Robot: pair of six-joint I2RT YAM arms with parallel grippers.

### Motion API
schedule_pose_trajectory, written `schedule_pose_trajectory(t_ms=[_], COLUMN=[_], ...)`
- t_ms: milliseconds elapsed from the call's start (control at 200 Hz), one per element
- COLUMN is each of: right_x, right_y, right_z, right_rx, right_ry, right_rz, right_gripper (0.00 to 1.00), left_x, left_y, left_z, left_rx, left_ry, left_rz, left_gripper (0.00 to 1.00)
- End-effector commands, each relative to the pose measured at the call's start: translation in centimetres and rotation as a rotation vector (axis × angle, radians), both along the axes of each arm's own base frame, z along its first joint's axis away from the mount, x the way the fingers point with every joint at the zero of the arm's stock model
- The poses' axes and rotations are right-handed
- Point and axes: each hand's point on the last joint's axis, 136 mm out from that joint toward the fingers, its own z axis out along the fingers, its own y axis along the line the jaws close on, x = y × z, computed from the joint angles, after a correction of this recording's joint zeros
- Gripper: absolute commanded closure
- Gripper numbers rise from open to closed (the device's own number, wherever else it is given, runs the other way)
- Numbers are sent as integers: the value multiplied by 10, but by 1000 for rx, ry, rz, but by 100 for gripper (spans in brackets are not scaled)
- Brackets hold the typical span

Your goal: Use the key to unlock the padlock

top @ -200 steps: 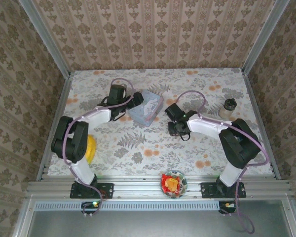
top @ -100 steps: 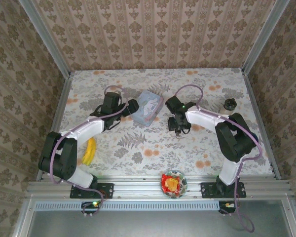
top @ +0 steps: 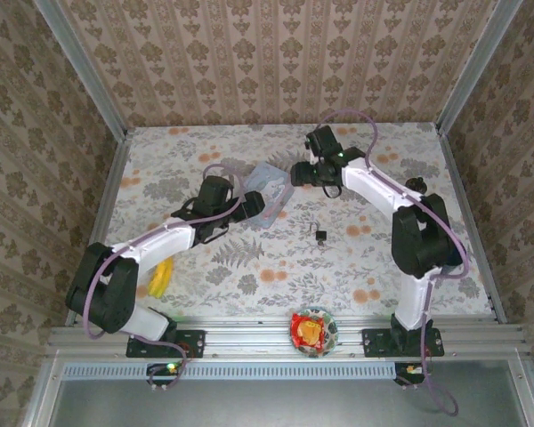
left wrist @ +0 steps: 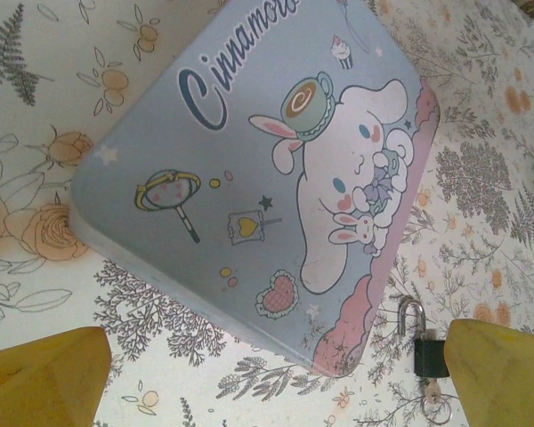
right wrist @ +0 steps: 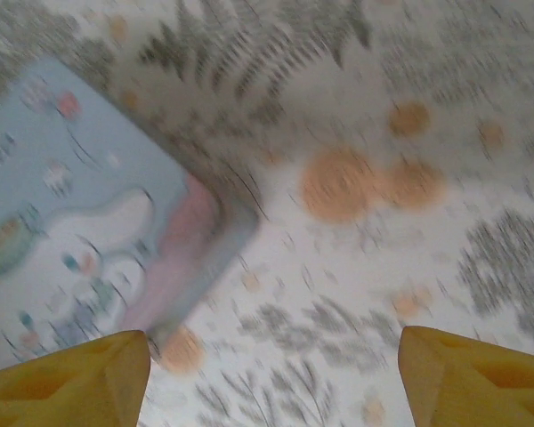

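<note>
The padlock [left wrist: 429, 354] is lying flat on the floral tablecloth [top: 249, 267], near the pink-edged corner of the pale blue cartoon tin [left wrist: 258, 178] but not touching it, with its silvery shackle [left wrist: 412, 313] pointing toward the tin; from above it is sitting on open cloth between the two arms, closer to their bases than the tin. A small pale sliver with a wire ring, which I am taking for the key [left wrist: 434, 396], is touching the bottom end of the black body, though I cannot tell whether it is seated in the keyhole. The left gripper [left wrist: 271, 382] is hovering with its yellow fingers [left wrist: 44, 378] spread wide and gripping nothing, the lock showing just beside one of them. The right gripper [right wrist: 271, 382] is hanging over the tin's far corner in a blurred picture, its fingers likewise wide apart and empty. Both pieces are looking light, hard and smooth, so I am expecting them to skid or spin under a glancing touch; the body's flat sides are offering the surest hold for one arm, while the key is lying so thin against the cloth that its ring end is seeming the better place to pinch. The tin is crowding the shackle side, so coming in from the open near side is looking safer. A banana [top: 163, 276] by the left arm and a snack bowl [top: 312, 331] at the near edge are lying well apart and blocking nothing
</note>
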Motion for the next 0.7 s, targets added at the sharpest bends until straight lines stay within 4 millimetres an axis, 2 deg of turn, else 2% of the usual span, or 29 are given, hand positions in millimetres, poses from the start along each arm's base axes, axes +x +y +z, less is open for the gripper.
schedule_pose_trajectory(t_ms=[0,160,310,530,695], right_x=[21,49,54,40,21], right_y=[30,50,55,58,58], right_z=[0,-2,-21,-45,-51], right_rx=[60,100,91,79,83], right_ry=[-18,-27,26,91,102], right_rz=[101,126,130,132,125], right_gripper=[25,28,30,39,52], left_x=[0,1,5,18,33], left_y=[-6,-12,-16,-21,-23], left_z=[-5,-13,-15,-18,-16], left_rx=[-16,-22,-28,-23,-41], left_ry=[8,21,10,-6,-24], left_rz=[6,-4,-17,-25,-25], left_gripper=[3,4,4,6,12])
